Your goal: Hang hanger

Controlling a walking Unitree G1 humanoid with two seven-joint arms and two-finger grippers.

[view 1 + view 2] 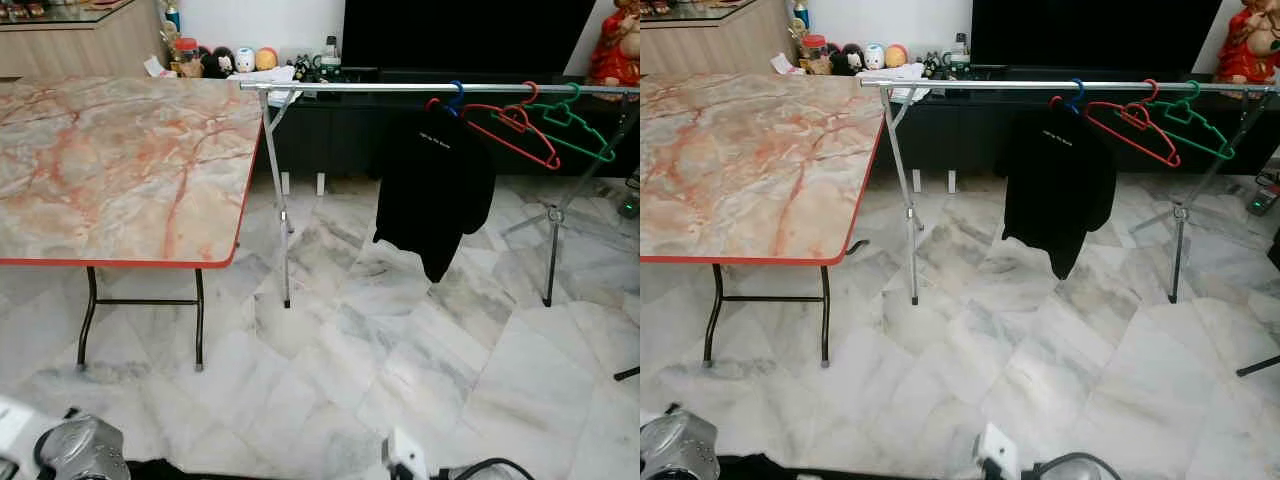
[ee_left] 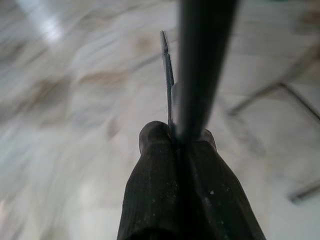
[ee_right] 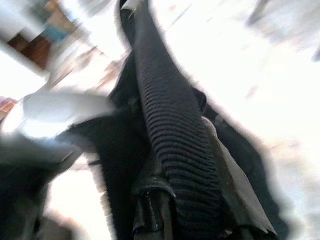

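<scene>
While the rail (image 1: 420,88) crossed the upper right of the frame with a red hanger (image 1: 510,130) and green hanger (image 1: 570,125) already on it (beside a black shirt (image 1: 435,185)), the left gripper (image 2: 172,135) seemed pinched on something thin, perhaps a hanger, the right gripper's state unreadable, so the approach likely remained.

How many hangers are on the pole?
3: a blue hanger holding the black shirt, a red hanger beside it, and a green hanger nearest the rail's right end. None look hidden.
</scene>
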